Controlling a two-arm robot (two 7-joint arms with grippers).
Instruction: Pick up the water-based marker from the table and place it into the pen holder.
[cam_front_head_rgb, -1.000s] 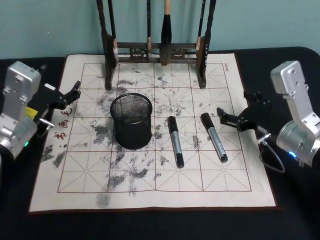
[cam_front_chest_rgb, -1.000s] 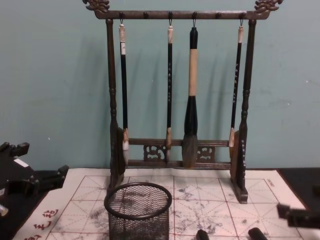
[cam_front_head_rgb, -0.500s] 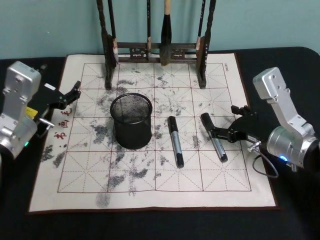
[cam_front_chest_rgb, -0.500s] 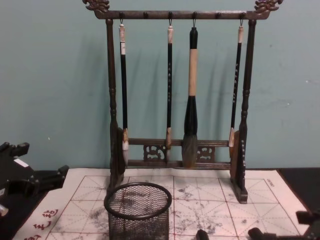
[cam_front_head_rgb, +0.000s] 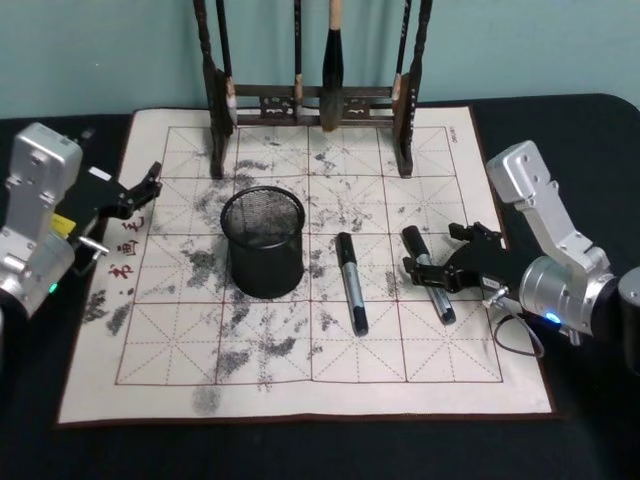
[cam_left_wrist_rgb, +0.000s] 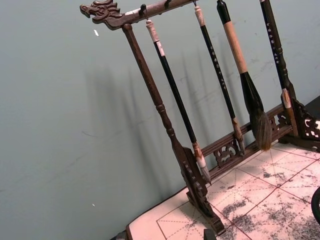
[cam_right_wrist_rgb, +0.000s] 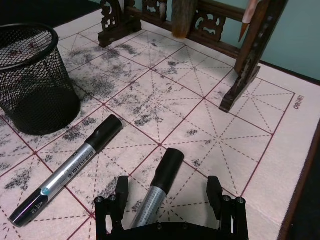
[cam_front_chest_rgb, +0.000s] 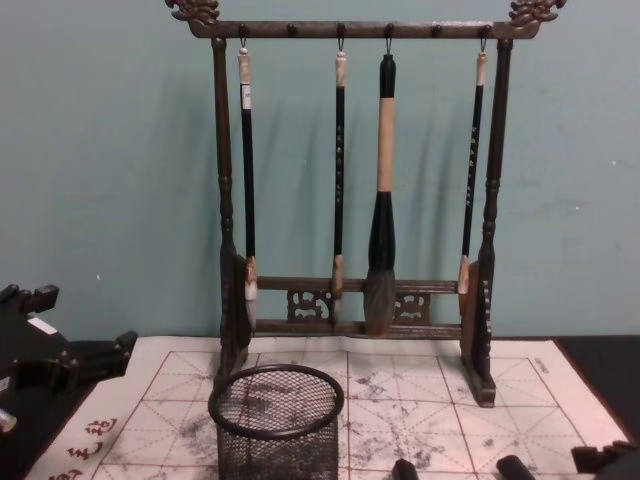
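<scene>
1. The right gripper (cam_front_head_rgb: 434, 252) sat with jaws spread wide on either side of the right-hand marker (cam_front_head_rgb: 430, 280).
2. That marker lay flat near the right edge of the mat (cam_front_head_rgb: 300, 385), and the pen holder (cam_front_head_rgb: 264, 243) stood left of centre.
3. The left gripper (cam_front_head_rgb: 148, 184), jaws apart, hung at the mat's left edge.

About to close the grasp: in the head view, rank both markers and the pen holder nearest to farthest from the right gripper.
1. Right marker: straddled by the open right gripper.
2. Left marker: on the mat, to the robot's left of it.
3. Pen holder: farther left again, past that marker.
The left gripper is parked at the mat's left edge.
</scene>
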